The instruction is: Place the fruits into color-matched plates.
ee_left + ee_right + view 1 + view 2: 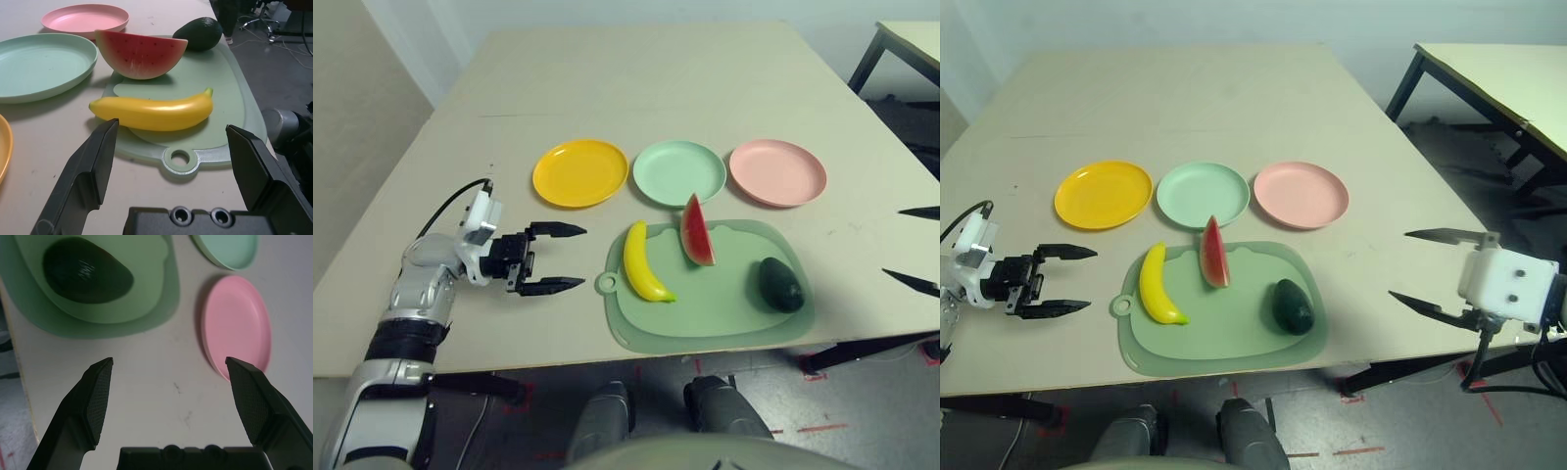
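Spreading across the scene, one pale table (636, 78) holds everything counted below; part of a second table (1513, 83) stands apart at about 2 o'clock.

Next in size is one light green mat (715, 318), near the robot's side of the table, with one ring tab (607, 283) at its 9 o'clock.

Beyond the mat sit three round plates of equal size, all empty. Reckoned from the mat's middle, with 12 o'clock pointing away from the robot, the yellow-orange plate (580, 173) is at 10 o'clock, the mint green plate (679, 174) near 12 and the pink plate (777, 172) at 1.

Two grippers flank the mat. The left gripper (585, 257) is at 9 o'clock, its two fingers wide apart, with nothing between them; the right gripper (1398, 263) is at 3 o'clock, also spread wide and holding nothing.

Three fruits lie on the mat, none on a plate. The one yellow banana (643, 262) is at 9 o'clock, its green tip pointing to about 5. The one red watermelon wedge (696, 232) is at 12 o'clock, one end reaching toward the mint green plate; whether they touch, I cannot tell. The one dark green avocado (781, 285) is at 3 o'clock.
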You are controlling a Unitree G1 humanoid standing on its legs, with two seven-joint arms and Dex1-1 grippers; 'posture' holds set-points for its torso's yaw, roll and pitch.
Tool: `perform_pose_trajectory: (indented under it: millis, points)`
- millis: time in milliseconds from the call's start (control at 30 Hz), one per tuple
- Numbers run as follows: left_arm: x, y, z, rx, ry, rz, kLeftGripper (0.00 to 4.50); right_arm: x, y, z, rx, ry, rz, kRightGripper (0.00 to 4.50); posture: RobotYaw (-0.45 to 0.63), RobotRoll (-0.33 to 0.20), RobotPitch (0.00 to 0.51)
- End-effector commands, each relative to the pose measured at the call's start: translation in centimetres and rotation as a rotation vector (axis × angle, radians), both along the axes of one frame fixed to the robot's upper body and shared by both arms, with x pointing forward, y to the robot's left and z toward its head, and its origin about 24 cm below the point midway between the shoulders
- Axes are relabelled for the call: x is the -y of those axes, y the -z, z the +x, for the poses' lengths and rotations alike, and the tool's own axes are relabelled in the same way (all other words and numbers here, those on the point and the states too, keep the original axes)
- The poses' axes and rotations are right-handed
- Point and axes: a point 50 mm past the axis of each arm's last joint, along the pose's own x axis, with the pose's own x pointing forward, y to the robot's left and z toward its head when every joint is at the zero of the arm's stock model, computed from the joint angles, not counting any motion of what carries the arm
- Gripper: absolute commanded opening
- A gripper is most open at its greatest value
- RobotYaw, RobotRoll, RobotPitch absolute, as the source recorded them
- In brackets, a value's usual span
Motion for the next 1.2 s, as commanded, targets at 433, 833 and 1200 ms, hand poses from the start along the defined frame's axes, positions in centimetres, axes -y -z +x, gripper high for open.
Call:
perform_pose_trajectory:
  millis: [433,833,1200]
  points:
    - [0.3,0.7,-0.7,-0.018,0.044,0.055,4.46,-4.2,0.0,0.8,-0.151,-0.324,-0.403,4.50,-0.08,0.000,0.089]
    - [0.9,0.5,-0.6,-0.015,0.070,0.053,4.46,-6.7,-0.3,2.4,-0.153,-0.518,-0.580,4.50,-0.07,0.000,0.094]
    - [1.3,0.4,-0.4,-0.016,0.080,0.057,4.46,-9.1,0.0,3.7,-0.113,-0.702,-0.646,4.50,-0.06,0.000,0.100]
